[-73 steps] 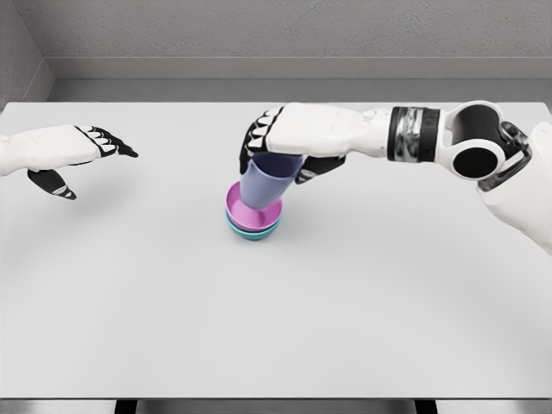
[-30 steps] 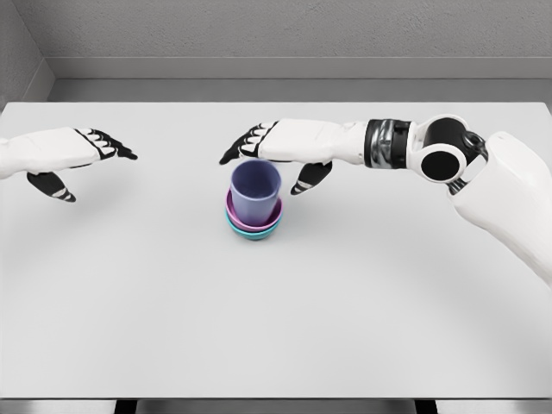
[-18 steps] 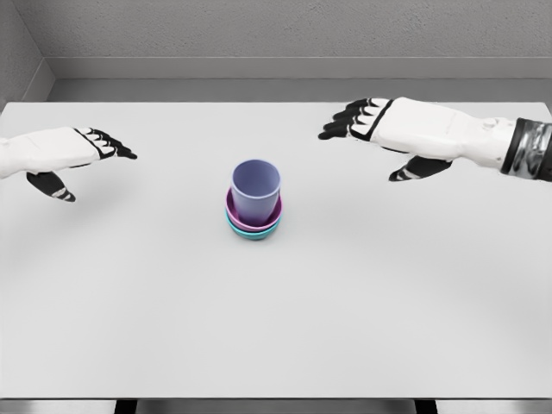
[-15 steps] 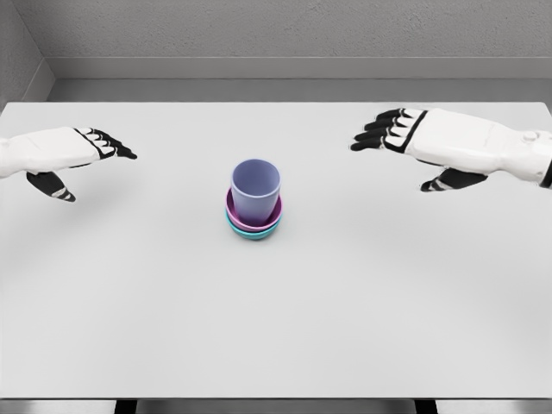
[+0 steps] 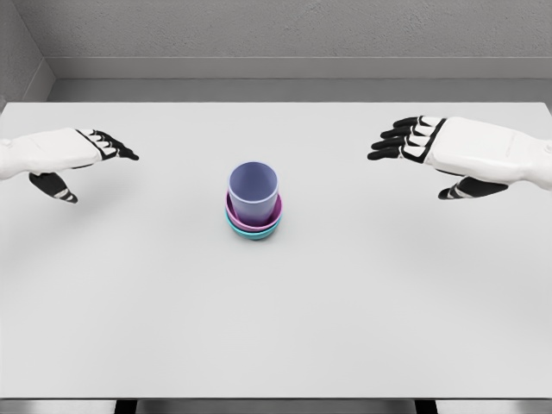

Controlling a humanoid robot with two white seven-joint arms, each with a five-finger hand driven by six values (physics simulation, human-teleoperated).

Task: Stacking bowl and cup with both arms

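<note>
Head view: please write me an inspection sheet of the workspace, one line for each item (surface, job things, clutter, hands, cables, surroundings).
Surface: white table, flat, no spill or mark seen.
Job's things: lavender cup stands upright inside pink bowl, which nests in teal bowl; one stack, near the table's middle.
Clutter: nothing seen.
Hands: left hand hovers at the left side, fingers open, holding nothing; right hand hovers at the right side, fingers spread, holding nothing. Both are well apart from the stack.
Cables: nothing seen.
Surroundings: grey wall behind the table; dark table supports show at the bottom edge.
</note>
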